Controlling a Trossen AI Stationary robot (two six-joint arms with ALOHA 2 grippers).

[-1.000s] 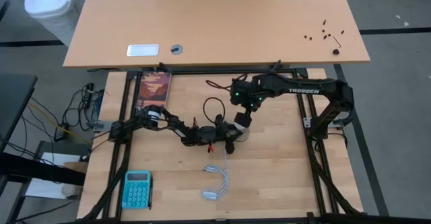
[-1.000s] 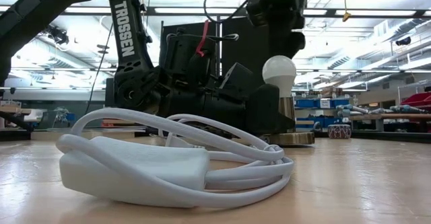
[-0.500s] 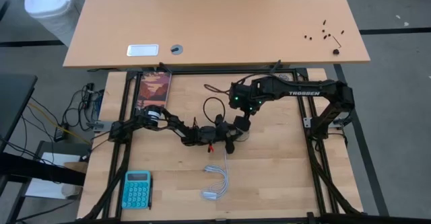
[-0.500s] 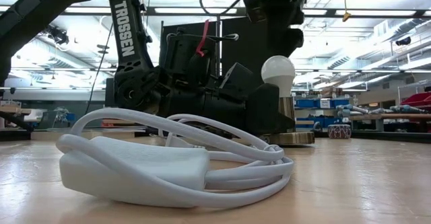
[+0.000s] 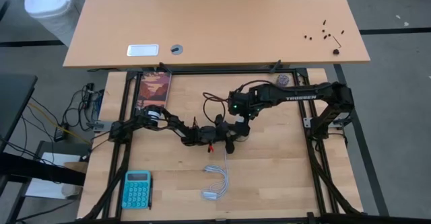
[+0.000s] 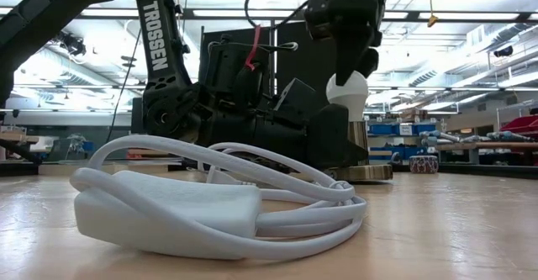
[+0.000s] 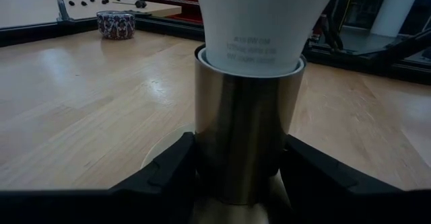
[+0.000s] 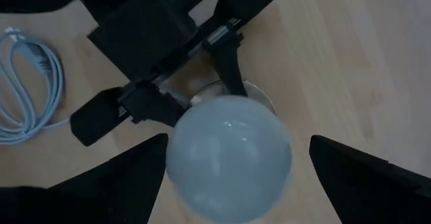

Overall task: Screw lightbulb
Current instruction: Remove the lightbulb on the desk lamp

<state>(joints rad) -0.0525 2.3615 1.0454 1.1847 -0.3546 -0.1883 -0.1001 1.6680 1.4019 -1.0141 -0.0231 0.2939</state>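
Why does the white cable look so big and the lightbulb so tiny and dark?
In the low view the cable lies right by the camera, so it looms; the lightbulb stands farther back, against bright ceiling lights, half hidden by the right hand. In the right wrist view the lightbulb looks soft and blurry.

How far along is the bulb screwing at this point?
Done: the lightbulb stands upright in the metal socket, which the left gripper clamps from both sides. In hand: the right gripper sits above the bulb with its fingers spread wide on either side, not gripping. Left: closing on the bulb and turning it. How deep the threads already sit cannot be seen.
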